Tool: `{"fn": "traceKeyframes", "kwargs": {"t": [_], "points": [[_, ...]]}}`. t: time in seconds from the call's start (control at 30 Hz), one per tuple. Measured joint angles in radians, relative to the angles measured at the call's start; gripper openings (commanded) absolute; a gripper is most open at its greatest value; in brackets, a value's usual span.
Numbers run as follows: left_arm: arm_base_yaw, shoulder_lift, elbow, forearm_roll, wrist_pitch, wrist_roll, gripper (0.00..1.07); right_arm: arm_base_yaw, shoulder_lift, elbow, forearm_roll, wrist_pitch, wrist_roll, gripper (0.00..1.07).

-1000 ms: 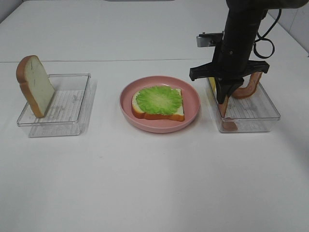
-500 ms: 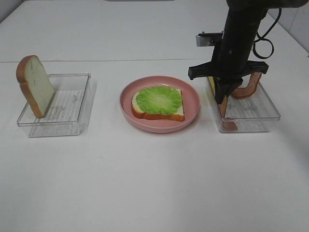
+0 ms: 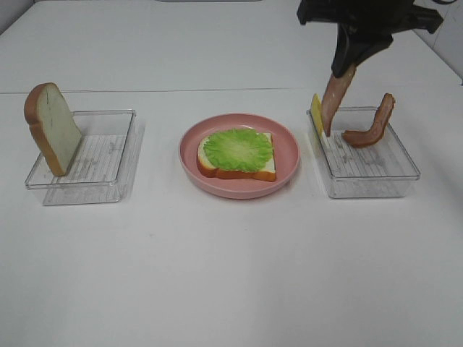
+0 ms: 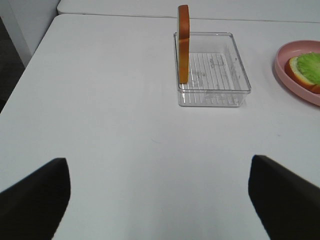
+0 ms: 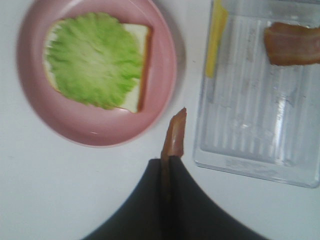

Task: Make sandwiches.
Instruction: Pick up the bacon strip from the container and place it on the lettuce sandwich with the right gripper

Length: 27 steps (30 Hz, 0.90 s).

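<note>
Right end effector point(image 3: 346, 66) pinches a bacon strip point(image 3: 334, 105) aloft; down beside it I have lettuce point(image 3: 238, 149) on one bread slice point(image 3: 266, 168), leaving this strip, cheese point(image 3: 316, 116), second slice point(image 3: 52, 129).

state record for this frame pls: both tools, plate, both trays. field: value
right tool: shut on bacon strip, which hangs down beside the cheese
left tool: open, holding nothing
plate: bread slice topped with lettuce
right tray: cheese standing on edge, second bacon strip
left tray: upright bread slice
</note>
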Motion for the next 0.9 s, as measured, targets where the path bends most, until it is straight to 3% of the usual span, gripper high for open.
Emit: {"fn": "traceKeyframes", "kwargs": {"t": [0.07, 0.13, 0.2, 0.23, 0.5, 0.9], "points": [[0.000, 0.000, 0.000, 0.000, 0.000, 0.000, 0.88, 0.000, -0.008, -0.006, 0.031, -0.008, -0.011, 0.00], [0.000, 0.000, 0.000, 0.000, 0.000, 0.000, 0.88, 0.000, -0.009, -0.033, 0.249, -0.070, -0.110, 0.00], [0.000, 0.000, 0.000, 0.000, 0.000, 0.000, 0.88, 0.001, -0.007, -0.033, 0.300, -0.086, -0.140, 0.00], [0.000, 0.000, 0.000, 0.000, 0.000, 0.000, 0.88, 0.001, 0.006, -0.033, 0.416, -0.113, -0.196, 0.00], [0.000, 0.000, 0.000, 0.000, 0.000, 0.000, 0.88, 0.005, 0.126, -0.033, 0.699, -0.178, -0.332, 0.00], [0.000, 0.000, 0.000, 0.000, 0.000, 0.000, 0.88, 0.064, 0.276, -0.033, 0.735, -0.283, -0.364, 0.00]]}}
